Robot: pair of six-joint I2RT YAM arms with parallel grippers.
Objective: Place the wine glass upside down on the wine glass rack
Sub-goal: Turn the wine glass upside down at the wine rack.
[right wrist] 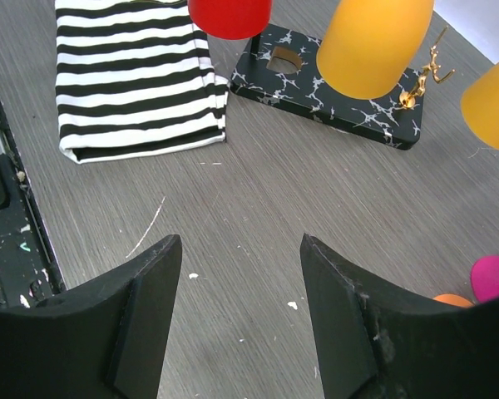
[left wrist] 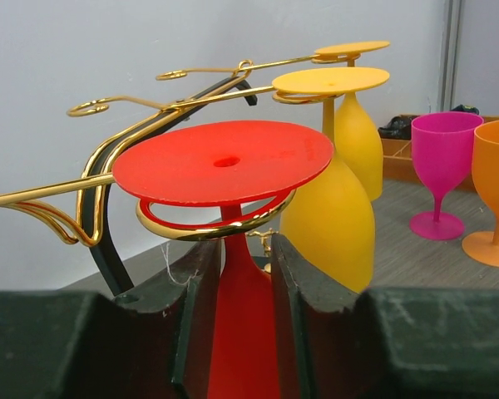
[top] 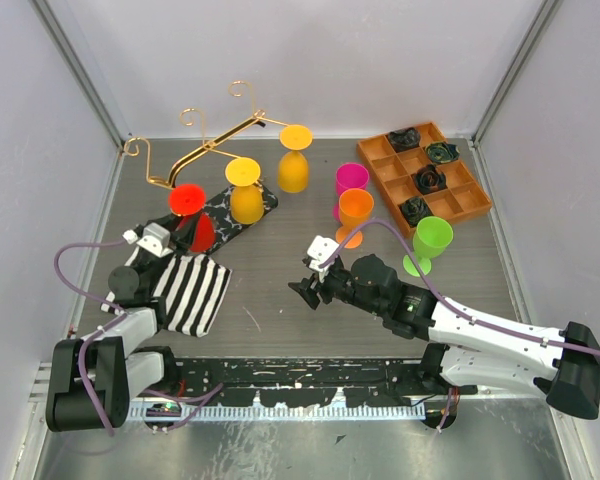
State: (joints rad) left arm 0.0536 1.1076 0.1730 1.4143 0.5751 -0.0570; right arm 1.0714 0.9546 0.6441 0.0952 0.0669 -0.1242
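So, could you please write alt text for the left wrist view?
A red wine glass hangs upside down, its foot on a hook of the wine glass rack, its stem between the left end effector's fingers. Two yellow glasses hang behind; a magenta glass and an orange glass stand upright.

From my remote seat I count six wine glasses in the overhead view: one red glass (top: 187,198), two yellow glasses (top: 244,172) (top: 296,135), one magenta glass (top: 352,180), one orange glass (top: 355,205) and one green glass (top: 432,237). There is one gold rack (top: 212,146) at upper left. One orange tray (top: 375,165) sits at upper right, holding four dark pieces (top: 429,180). One striped cloth (top: 185,290) lies at lower left.
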